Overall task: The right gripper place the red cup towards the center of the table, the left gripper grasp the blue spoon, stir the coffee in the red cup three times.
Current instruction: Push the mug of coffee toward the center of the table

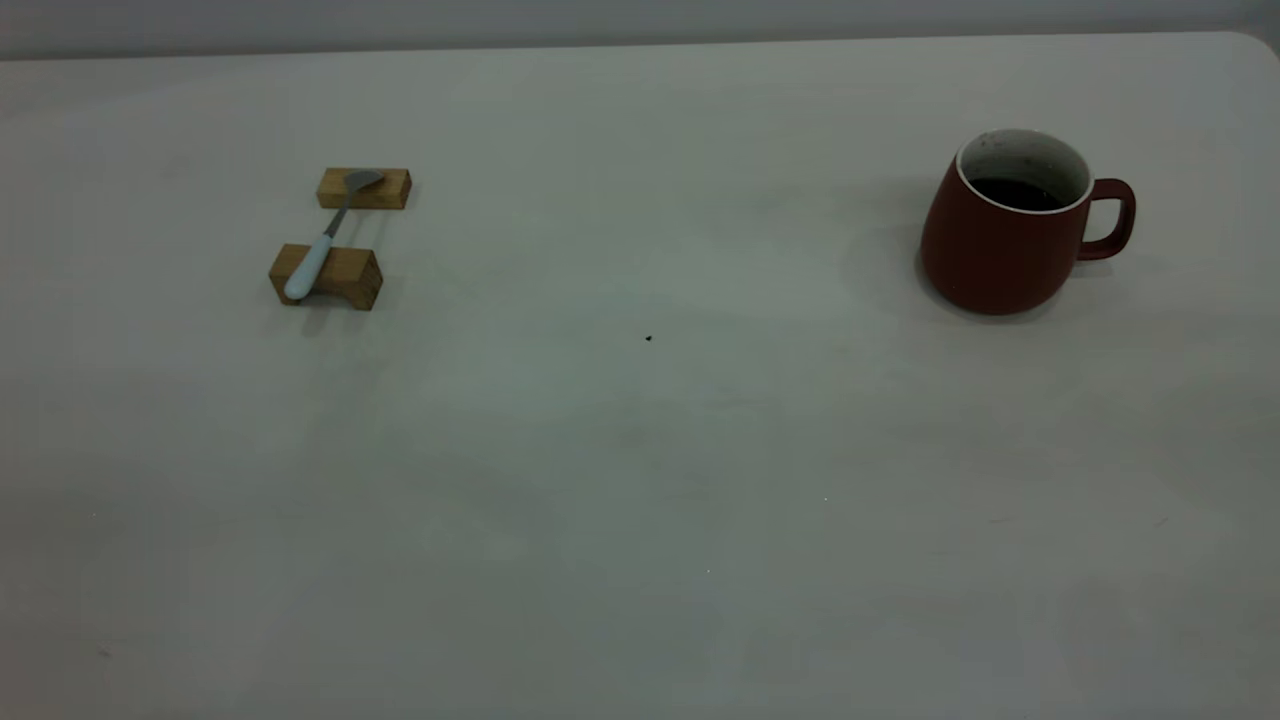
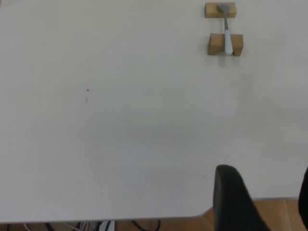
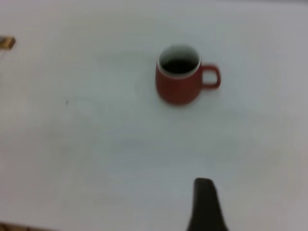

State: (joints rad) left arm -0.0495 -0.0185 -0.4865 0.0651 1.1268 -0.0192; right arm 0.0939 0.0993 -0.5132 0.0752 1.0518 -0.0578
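Both my grippers hang back: left gripper [image 2: 262,202], fingers apart, well short of the blue spoon [image 2: 226,30], right gripper [image 3: 208,204], finger state unreadable, far from the red cup [image 3: 179,82].

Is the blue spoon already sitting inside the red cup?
No. The blue spoon lies across two wooden blocks on the table's left side, far from the red cup.

L gripper finger [image 2: 233,199]: black, matte, tapered. R gripper finger [image 3: 206,207]: same.

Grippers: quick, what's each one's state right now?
Left end effector: open, holding nothing, far from the spoon.
Right end effector: cannot tell, far from the cup.
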